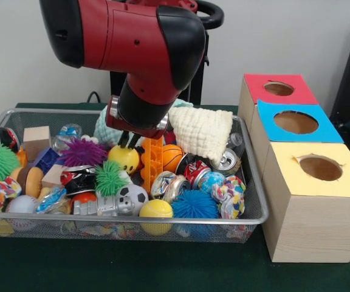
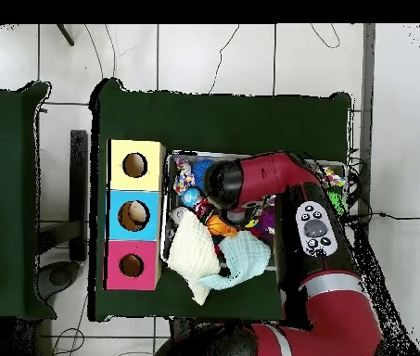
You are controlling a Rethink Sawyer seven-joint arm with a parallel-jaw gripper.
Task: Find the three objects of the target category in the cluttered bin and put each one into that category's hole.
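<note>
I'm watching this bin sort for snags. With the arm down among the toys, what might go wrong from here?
The tool hangs right over the yellow smiley ball, close beside the orange grid toy; it may catch both. The cream cloth drapes over the bin's rim and could snag and drag out. Round balls may roll away.

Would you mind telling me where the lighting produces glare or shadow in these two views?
Front view: glare glints on the crushed silver drink can, and the red and black arm shades the toys beneath it. Overhead view: the white tiled floor looks washed out.
</note>
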